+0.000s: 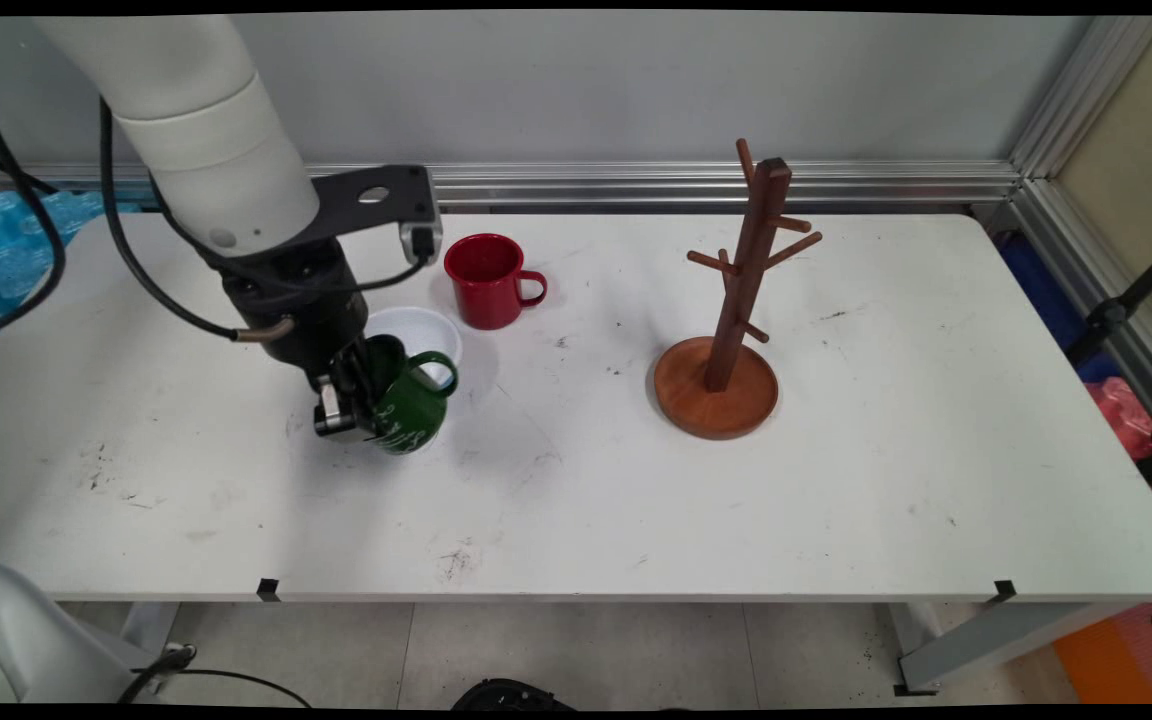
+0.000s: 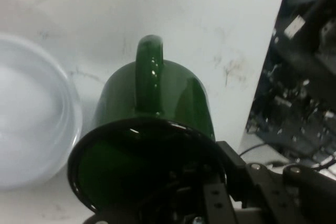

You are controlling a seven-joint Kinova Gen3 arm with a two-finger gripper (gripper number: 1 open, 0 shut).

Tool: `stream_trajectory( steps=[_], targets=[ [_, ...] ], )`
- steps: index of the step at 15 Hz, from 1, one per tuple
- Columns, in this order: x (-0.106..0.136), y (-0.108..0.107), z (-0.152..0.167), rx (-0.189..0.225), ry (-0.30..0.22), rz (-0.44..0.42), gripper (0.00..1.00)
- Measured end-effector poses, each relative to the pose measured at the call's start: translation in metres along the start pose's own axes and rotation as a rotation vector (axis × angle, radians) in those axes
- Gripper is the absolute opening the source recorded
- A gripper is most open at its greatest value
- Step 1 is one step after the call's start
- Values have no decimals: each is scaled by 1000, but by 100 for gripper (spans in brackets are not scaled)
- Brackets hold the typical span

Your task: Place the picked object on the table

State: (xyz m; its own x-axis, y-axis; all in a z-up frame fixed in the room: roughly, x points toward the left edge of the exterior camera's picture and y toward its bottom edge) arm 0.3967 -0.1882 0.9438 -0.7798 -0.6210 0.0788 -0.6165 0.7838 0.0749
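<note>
A green mug (image 1: pixel 406 400) hangs tilted just above the table, left of centre, with my gripper (image 1: pixel 351 400) shut on its rim. Its handle (image 1: pixel 439 367) points to the right and up. In the hand view the green mug (image 2: pixel 152 135) fills the middle, its dark opening toward the camera and its handle (image 2: pixel 149 72) on top; one finger reaches inside the mouth. A white bowl (image 1: pixel 421 333) lies right behind the mug, and a red mug (image 1: pixel 484 280) stands behind that. The white bowl (image 2: pixel 31 124) shows at the left of the hand view.
A wooden mug tree (image 1: pixel 731 300) with several pegs stands on a round base (image 1: pixel 716 390) right of centre. The table's front edge (image 1: pixel 576 595) runs along the bottom. In the hand view the table edge (image 2: pixel 265 77) lies at the right.
</note>
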Motion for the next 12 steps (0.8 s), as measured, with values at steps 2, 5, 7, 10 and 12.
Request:
stream_trajectory(
  steps=[2, 5, 7, 10, 12],
  targets=[
    [0, 0, 4, 9, -25, 3, 0],
    [2, 1, 9, 20, -57, 4, 0],
    [4, 1, 15, 29, -83, 4, 0],
    [7, 3, 25, 40, -115, 6, 0],
    [9, 4, 31, 44, -126, 7, 0]
  ],
)
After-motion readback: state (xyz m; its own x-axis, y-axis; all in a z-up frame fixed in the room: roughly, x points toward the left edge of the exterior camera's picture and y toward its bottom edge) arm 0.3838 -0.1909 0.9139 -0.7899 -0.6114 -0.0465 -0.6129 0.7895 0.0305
